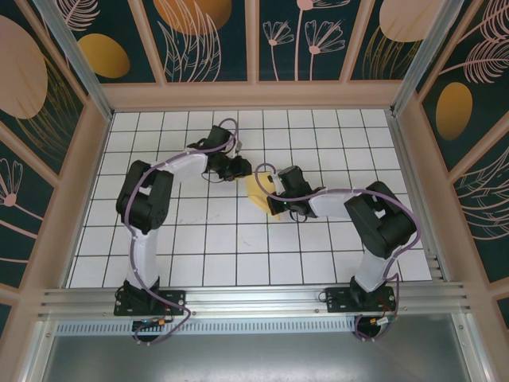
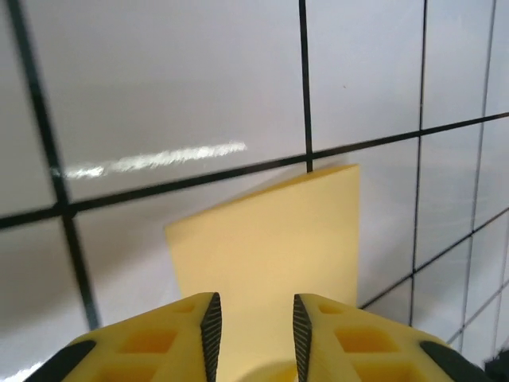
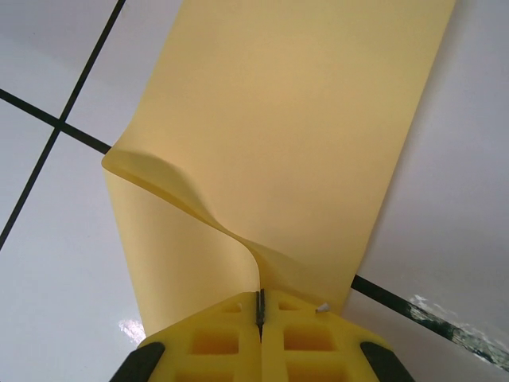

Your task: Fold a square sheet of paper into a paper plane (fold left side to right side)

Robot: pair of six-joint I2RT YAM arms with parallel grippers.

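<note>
top external: the square sheet of paper (image 1: 256, 191) lies near the middle of the white grid table (image 1: 199, 239), between my two grippers. my right gripper (image 3: 260, 296) is pressed together, pinching one edge of the sheet, and the pinched layer curls up off the layer under it. my left gripper (image 2: 256, 306) has fingers spread a little, over the sheet's other end, with yellow paper showing in the gap.
</note>
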